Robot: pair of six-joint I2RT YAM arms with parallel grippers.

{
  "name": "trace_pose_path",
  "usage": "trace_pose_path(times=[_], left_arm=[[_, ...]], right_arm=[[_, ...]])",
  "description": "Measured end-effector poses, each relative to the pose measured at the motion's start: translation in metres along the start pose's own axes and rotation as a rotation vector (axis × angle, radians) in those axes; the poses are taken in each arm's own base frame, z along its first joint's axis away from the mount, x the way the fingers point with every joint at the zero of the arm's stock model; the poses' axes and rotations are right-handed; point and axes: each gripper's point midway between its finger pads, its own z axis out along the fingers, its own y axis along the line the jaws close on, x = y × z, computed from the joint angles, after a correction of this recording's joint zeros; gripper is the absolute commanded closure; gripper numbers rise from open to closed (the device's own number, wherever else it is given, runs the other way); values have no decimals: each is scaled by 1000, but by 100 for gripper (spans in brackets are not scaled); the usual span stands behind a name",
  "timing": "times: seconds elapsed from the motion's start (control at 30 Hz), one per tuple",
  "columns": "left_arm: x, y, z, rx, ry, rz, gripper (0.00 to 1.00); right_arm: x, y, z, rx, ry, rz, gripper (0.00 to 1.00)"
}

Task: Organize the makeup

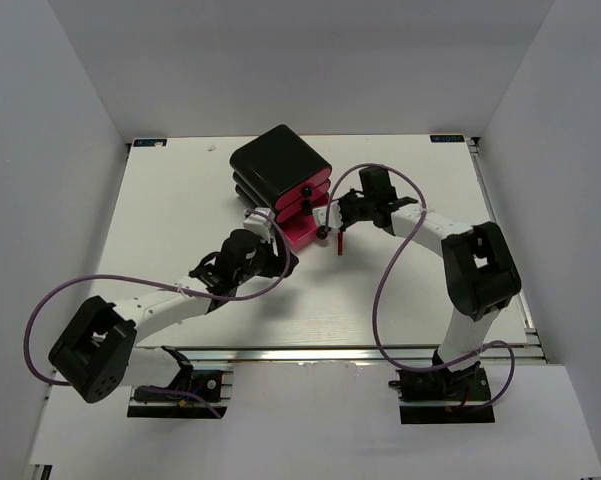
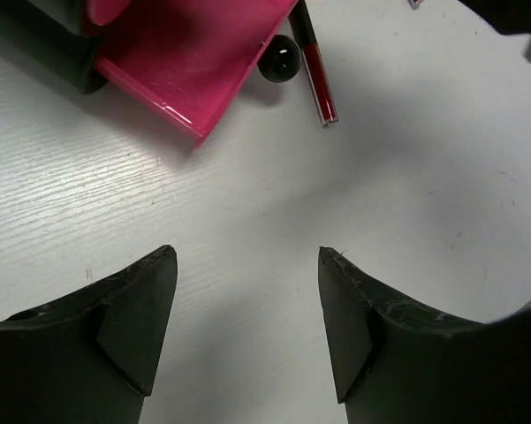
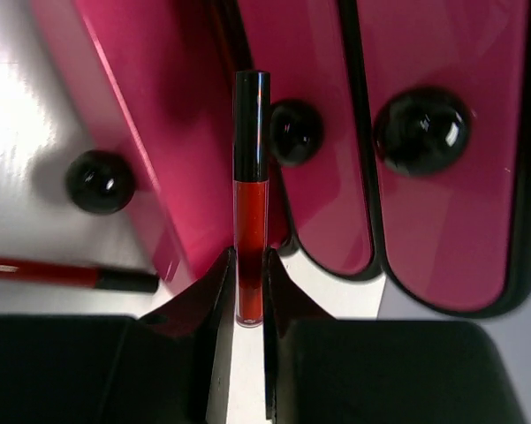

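Observation:
My right gripper (image 3: 250,258) is shut on the lower end of a slim red lipstick tube with a black cap (image 3: 251,203). The cap points at the pink drawer fronts of the black box (image 1: 278,165). A second red-and-black lipstick tube (image 3: 62,274) lies flat on the table beside the pulled-out bottom drawer (image 2: 190,66); the same tube (image 2: 318,75) appears in the left wrist view next to the drawer's black knob (image 2: 278,57). My left gripper (image 2: 247,254) hovers open over bare table just in front of that drawer, holding nothing.
The box has three stacked pink drawers with round black knobs (image 3: 421,128); the upper two are closed. In the top view my right gripper (image 1: 342,213) is at the box's right front and my left gripper (image 1: 270,250) at its left front. White walls ring the table.

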Motion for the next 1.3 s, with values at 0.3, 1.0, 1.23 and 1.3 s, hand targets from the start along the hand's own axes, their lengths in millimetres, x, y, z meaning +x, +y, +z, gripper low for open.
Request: trace_pose_path(times=[0.3,1.0,1.23,1.3], left_arm=[[-19,-43,19,114,-24,116,25],[8,-104,152,-31,90,190,33],[22,-80,191,-215,143,256,36],[19,-75,196,-255,141,275,36]], right_arm=[[7,-5,24,-2,36,-26,58],[137,-30,-146,541,290,1037,58],[119,16,-161,589,255,1343,56],[111,24,-161,587,239,1386,56]])
